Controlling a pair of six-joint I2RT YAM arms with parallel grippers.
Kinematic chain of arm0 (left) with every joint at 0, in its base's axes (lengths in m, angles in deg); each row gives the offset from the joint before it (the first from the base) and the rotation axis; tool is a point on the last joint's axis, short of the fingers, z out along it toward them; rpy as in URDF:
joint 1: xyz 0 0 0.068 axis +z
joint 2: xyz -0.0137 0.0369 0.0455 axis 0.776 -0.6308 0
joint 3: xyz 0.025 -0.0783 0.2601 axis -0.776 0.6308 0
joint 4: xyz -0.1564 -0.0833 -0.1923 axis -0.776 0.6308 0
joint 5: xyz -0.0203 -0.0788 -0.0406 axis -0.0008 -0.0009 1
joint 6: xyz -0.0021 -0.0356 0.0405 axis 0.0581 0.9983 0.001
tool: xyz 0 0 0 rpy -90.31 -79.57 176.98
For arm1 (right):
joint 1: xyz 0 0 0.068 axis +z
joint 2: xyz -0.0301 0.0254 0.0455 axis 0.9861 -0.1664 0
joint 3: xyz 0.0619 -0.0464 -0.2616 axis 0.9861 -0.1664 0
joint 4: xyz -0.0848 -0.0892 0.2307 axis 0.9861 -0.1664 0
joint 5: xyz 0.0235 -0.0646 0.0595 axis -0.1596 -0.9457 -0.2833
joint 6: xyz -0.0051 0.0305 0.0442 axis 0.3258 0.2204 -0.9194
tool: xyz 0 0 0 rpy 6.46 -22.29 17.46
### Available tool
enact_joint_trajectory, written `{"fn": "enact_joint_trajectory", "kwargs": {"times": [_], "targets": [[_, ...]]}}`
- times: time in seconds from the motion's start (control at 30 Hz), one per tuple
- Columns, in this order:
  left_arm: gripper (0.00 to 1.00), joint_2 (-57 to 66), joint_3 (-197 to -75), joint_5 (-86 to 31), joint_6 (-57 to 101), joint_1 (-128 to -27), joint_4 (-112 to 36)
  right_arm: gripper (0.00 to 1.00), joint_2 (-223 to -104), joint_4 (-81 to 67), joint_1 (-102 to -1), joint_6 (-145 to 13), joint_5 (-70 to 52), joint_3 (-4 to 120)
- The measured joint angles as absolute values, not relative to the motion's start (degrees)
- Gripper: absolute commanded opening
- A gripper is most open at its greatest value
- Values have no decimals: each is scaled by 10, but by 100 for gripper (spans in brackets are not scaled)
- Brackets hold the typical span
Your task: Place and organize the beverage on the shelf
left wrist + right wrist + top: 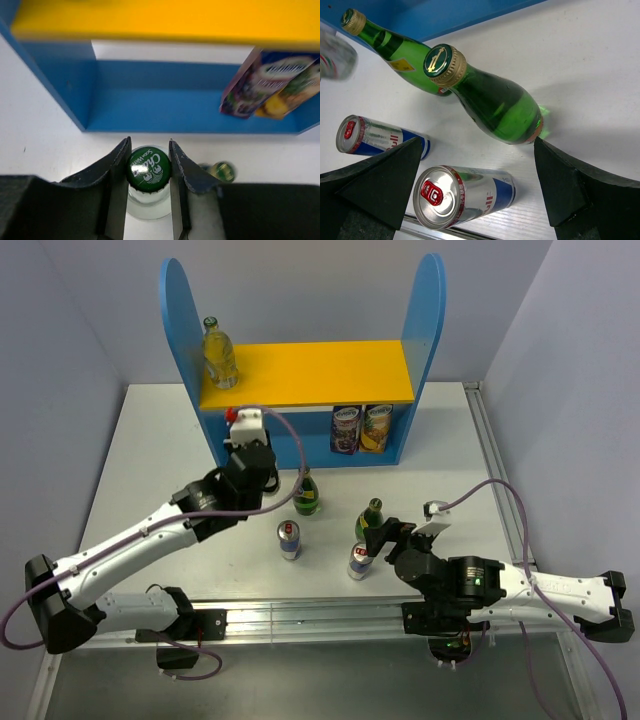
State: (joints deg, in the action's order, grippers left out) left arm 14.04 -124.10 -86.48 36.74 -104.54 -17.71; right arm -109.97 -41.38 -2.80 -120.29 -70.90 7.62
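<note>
Nearest can (462,195): stands upright between the spread fingers of the right claw (385,540), untouched.
Right claw: jaws fully apart, holding nothing; second can (289,539) at its nine o'clock.
Green bottles: one (370,519) at twelve o'clock of the nearest can, the other (306,493) nearer the shelf.
Left claw (149,170): pinching the green-capped neck of a clear bottle (148,192), just in front of the lower tier.
Shelf (300,375): one clear bottle (219,352) already at the ten o'clock corner of the yellow board; two fruit cartons (360,428) fill the lower right.
Step in hand: carrying the second clear bottle to the shelf, probably.
Next move: lift it over the board's edge and set it beside its twin, upright, before releasing.
</note>
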Motion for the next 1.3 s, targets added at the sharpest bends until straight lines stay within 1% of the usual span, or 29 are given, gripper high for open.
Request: {"fn": "enact_joint_trajectory", "kwargs": {"times": [0.37,0.57,0.8,1.3], "targets": [[0,-27,-1589,-850,237,-998,-160,100,-1089,-408,-28,-1198,-709,70],[0,-103,-1718,-835,200,-958,-135,100,-1081,-402,-28,-1194,-709,68],[0,-155,-1766,-821,184,-917,-119,100,-1075,-398,-28,-1187,-704,61],[0,-216,-1804,-800,168,-845,-180,100,-1068,-397,-28,-1184,-704,61]]}}
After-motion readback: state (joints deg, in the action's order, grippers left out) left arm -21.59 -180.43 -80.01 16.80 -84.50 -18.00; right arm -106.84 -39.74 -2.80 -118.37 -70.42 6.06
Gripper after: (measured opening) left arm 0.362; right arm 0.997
